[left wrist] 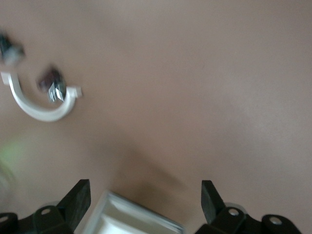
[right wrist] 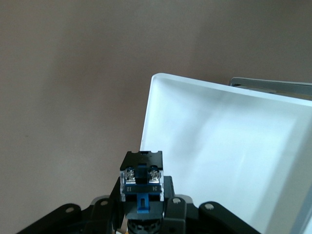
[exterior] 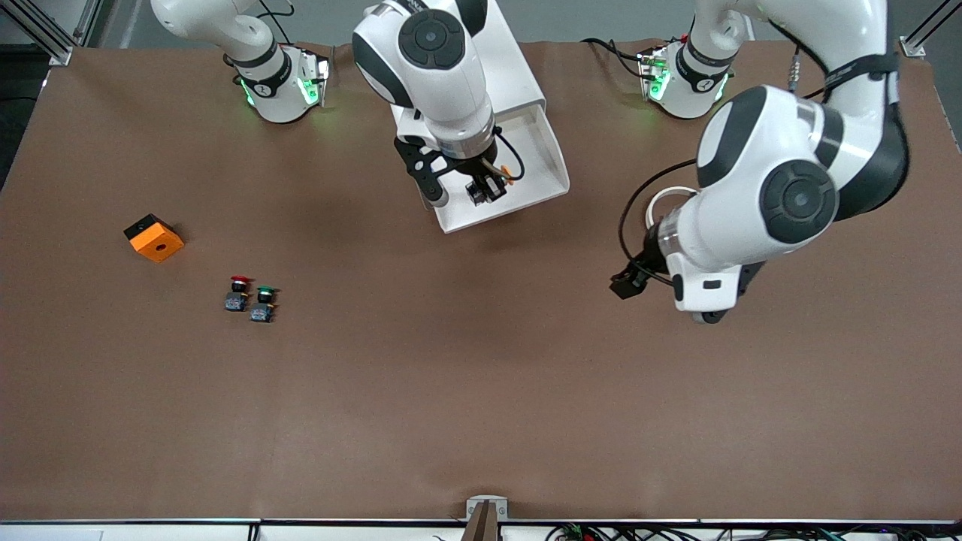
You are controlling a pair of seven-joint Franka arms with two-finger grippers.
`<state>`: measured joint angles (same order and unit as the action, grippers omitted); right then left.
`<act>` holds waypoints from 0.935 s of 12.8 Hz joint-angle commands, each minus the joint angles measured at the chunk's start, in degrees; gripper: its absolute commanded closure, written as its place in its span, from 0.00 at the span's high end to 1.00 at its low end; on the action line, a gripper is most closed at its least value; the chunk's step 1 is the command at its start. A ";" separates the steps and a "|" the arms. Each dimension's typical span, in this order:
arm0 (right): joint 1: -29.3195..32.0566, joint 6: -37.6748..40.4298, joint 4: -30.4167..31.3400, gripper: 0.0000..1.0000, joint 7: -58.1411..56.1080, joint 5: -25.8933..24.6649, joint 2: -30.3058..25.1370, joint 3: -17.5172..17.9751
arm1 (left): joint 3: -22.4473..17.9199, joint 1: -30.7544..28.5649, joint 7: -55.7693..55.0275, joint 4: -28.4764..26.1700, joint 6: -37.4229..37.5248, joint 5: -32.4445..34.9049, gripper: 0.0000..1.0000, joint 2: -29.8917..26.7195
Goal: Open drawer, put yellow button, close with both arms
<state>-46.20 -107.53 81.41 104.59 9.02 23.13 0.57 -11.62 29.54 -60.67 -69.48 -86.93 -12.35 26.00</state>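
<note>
The drawer [exterior: 543,161] stands pulled out of the white cabinet [exterior: 515,71], its shallow white tray open [right wrist: 229,146]. My right gripper [exterior: 485,189] hangs over the tray's corner toward the right arm's end of the table. It is shut on the yellow button [exterior: 505,174]. In the right wrist view the button's blue-grey base block [right wrist: 141,178] sticks out between the fingers of the right gripper [right wrist: 142,214]. My left gripper [left wrist: 145,192] is open and holds nothing. It hangs over bare table toward the left arm's end, mostly hidden under its hand [exterior: 708,314]. A corner of the drawer [left wrist: 122,217] shows in the left wrist view.
An orange block [exterior: 154,238] lies toward the right arm's end of the table. A red-capped button [exterior: 238,293] and a green-capped button [exterior: 263,303] stand side by side nearer the front camera. Brown table surface [exterior: 481,376] spreads in front of the cabinet.
</note>
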 commanded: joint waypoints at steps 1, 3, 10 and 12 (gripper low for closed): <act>0.40 -1.27 1.73 0.00 0.88 4.40 0.16 -0.31 | -0.51 0.17 10.19 -1.45 0.09 10.79 1.00 -4.97; 0.41 -1.27 3.31 0.00 0.96 5.65 0.07 -0.40 | -0.42 0.26 15.82 -1.71 0.79 16.90 1.00 -7.35; -1.69 -1.27 5.95 0.00 3.60 5.57 0.94 -0.49 | 0.28 -5.98 25.91 -4.53 1.59 15.86 1.00 -14.30; -2.58 -1.36 5.87 0.00 3.60 5.48 1.74 -0.49 | 0.98 -9.57 33.83 -8.36 -0.94 15.77 1.00 -17.72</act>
<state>-47.62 -108.25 86.93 107.27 13.55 24.55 0.33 -11.76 22.71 -32.53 -72.39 -85.31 3.76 12.74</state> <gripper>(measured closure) 0.665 0.000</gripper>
